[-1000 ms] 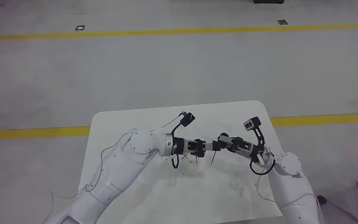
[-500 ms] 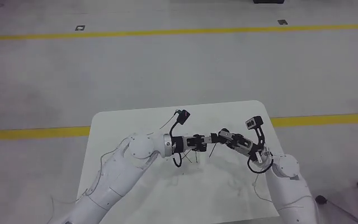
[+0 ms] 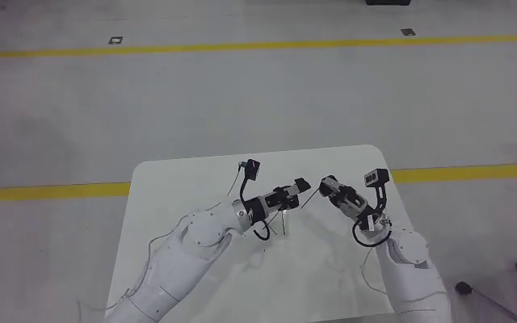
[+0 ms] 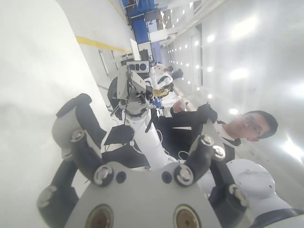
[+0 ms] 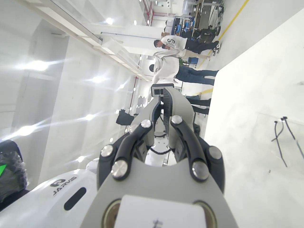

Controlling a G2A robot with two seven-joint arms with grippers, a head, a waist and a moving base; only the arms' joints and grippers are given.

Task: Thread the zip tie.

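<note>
My right gripper (image 3: pixel 327 186) hovers above the middle of the white table (image 3: pixel 178 194), and its fingers (image 5: pixel 169 110) are pressed together. In the top view a thin black zip tie (image 3: pixel 309 200) hangs from its tips toward the table. My left gripper (image 3: pixel 300 185) faces it across a small gap. The left wrist view shows that gripper (image 4: pixel 142 105) open, its fingers (image 4: pixel 78 110) spread wide with nothing between them. Both grippers are raised off the surface.
A few loose black zip ties (image 3: pixel 279 228) lie on the table under the left forearm, and the right wrist view shows those loose ties (image 5: pixel 279 131) too. The table's rounded far edge (image 3: pixel 266 155) lies beyond both grippers.
The two grippers, which met tip to tip a second ago, have drawn apart and risen toward the far side. The hanging zip tie stayed with the right gripper.
</note>
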